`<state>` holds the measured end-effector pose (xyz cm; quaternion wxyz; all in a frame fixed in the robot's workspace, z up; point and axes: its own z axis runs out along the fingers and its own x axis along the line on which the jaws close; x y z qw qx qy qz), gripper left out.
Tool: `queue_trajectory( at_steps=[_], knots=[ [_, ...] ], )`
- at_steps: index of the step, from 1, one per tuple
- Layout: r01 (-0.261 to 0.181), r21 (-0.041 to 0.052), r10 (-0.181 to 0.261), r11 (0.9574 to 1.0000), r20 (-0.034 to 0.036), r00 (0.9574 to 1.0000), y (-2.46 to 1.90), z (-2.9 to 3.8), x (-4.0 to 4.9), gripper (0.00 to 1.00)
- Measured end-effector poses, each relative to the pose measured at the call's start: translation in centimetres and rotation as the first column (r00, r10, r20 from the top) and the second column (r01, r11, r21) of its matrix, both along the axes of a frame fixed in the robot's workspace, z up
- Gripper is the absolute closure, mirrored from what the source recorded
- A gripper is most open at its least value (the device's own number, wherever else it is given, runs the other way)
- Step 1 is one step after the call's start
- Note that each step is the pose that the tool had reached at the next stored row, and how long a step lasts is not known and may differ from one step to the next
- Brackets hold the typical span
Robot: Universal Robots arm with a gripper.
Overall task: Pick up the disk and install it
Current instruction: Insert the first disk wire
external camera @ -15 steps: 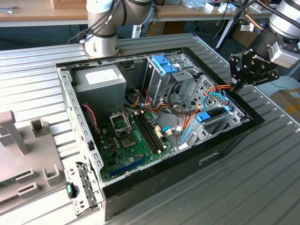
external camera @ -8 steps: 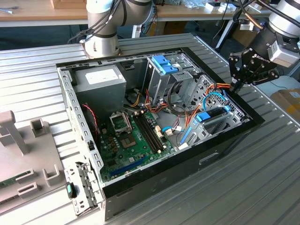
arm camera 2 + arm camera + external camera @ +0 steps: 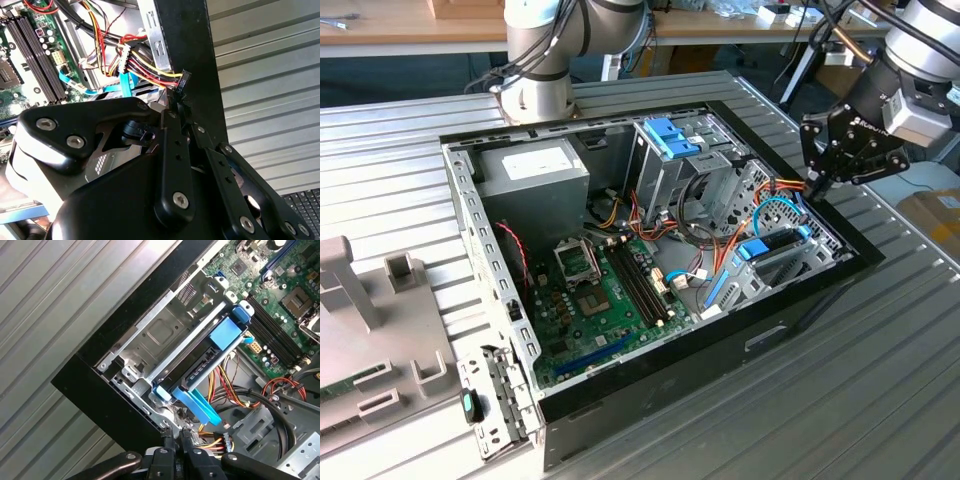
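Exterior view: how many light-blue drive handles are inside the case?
2: one atop the upright drive cage, one on the disk near the gripper; others may be hidden.

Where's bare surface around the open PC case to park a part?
Free: ribbed metal table on the exterior view's right and front of the case. Crowded: inside, cables around the drive cage; the pincer hovers at the case's rim; grey fixtures fill the left.

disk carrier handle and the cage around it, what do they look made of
The disk's light-blue handle looks like moulded plastic: even matte colour, rounded edges, no glints. The drive cage around it looks like bare sheet metal, probably steel: dull silver, with stamped recesses, punched holes and folded edges. The hand hovers at the case rim beside them.
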<state>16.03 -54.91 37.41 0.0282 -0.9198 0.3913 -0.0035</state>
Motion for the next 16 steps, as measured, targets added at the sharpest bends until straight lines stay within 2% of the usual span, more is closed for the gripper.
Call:
queue_trajectory(
  at_steps=[4, 6, 7, 11, 13, 14, 16],
  knots=[
    [0.001, 0.0001, -0.001, 1.0000, 0.0007, 1.0000, -0.40, 0.00, -0.39, 0.84],
    [0.001, -0.0001, -0.001, 1.0000, 0.0007, 1.0000, -0.41, 0.00, -0.39, 0.84],
    [0.001, 0.0001, -0.001, 1.0000, 0.0007, 1.0000, -0.76, -0.01, -0.45, 0.84],
    [0.001, 0.0002, -0.001, 1.0000, 0.0007, 1.0000, -1.60, -0.02, -0.75, 0.84],
    [0.001, 0.0001, -0.001, 1.0000, 0.0007, 1.0000, -2.19, -0.02, -1.05, 0.84],
    [0.001, 0.0001, -0.001, 1.0000, 0.0007, 1.0000, -2.64, -0.03, -1.55, 0.84],
    [0.001, 0.0002, -0.001, 1.0000, 0.0008, 1.0000, -2.99, -0.04, -2.39, 0.84]
  ],
)
